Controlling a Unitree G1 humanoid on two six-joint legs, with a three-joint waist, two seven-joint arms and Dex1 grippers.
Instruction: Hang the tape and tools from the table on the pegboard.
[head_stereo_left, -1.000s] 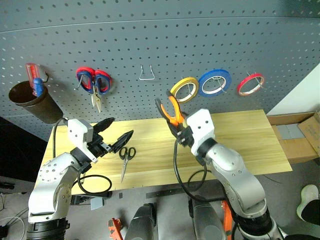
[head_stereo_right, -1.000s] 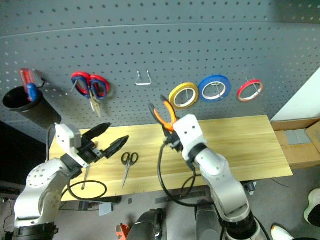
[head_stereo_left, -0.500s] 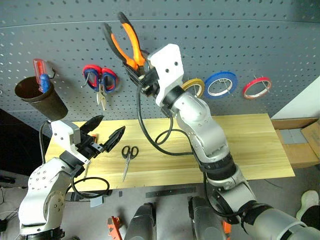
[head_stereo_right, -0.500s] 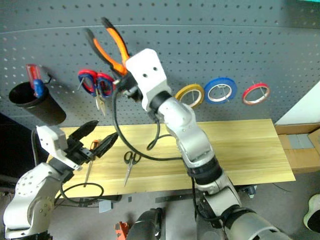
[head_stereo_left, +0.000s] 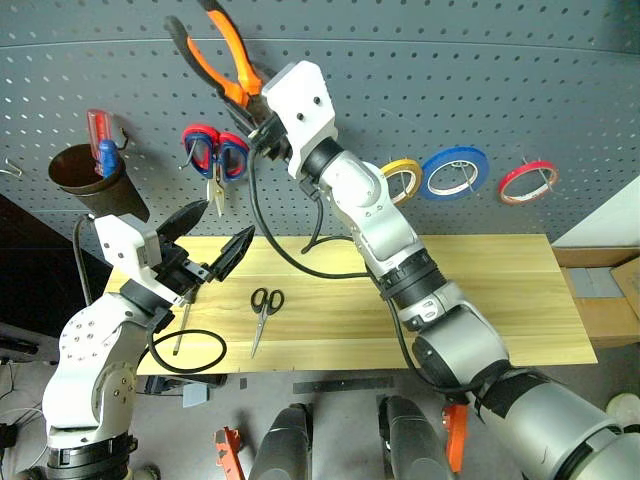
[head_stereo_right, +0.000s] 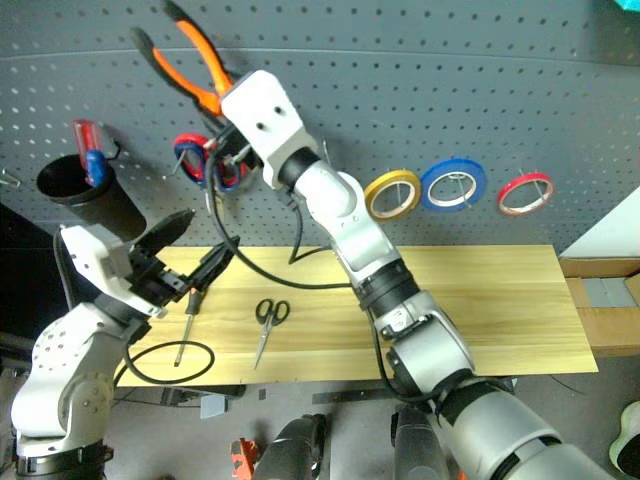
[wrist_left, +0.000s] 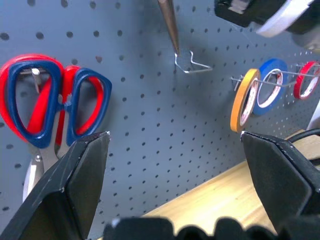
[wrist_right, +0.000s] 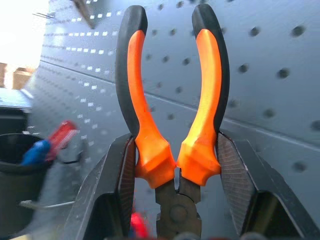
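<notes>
Raised since the earlier frame, the right gripper (head_stereo_left: 252, 98) now holds the orange-handled pliers (head_stereo_left: 218, 52) high against the pegboard (head_stereo_left: 400, 70), above and just right of the red-and-blue-handled scissors (head_stereo_left: 215, 158) hanging there; a second ago it held them lower, though still well above the table (head_stereo_left: 480, 290). Its two black fingers pinch the pliers at the base of the handles, near the pivot, and the handles point upward, spread in a narrow V. Left of the hanging scissors, a dark cup (head_stereo_left: 88, 180) on the pegboard holds a red-and-blue tool. To the right of the scissors, in order, hang the yellow tape roll (head_stereo_left: 403, 182), the blue tape roll (head_stereo_left: 456, 171) and the red ring of tape (head_stereo_left: 527, 182). The left gripper (head_stereo_left: 214, 239) hovers below the hanging scissors, above the table's left end, fingers spread wide and holding nothing. On the table below the hanging scissors lie the black-handled scissors (head_stereo_left: 263, 316), blades pointing toward the near edge, and further left the slim screwdriver (head_stereo_right: 186, 322), beside a loop of black cable (head_stereo_left: 186, 352). An empty wire hook (wrist_left: 190, 62) sits on the pegboard between the hanging scissors and the yellow roll.
</notes>
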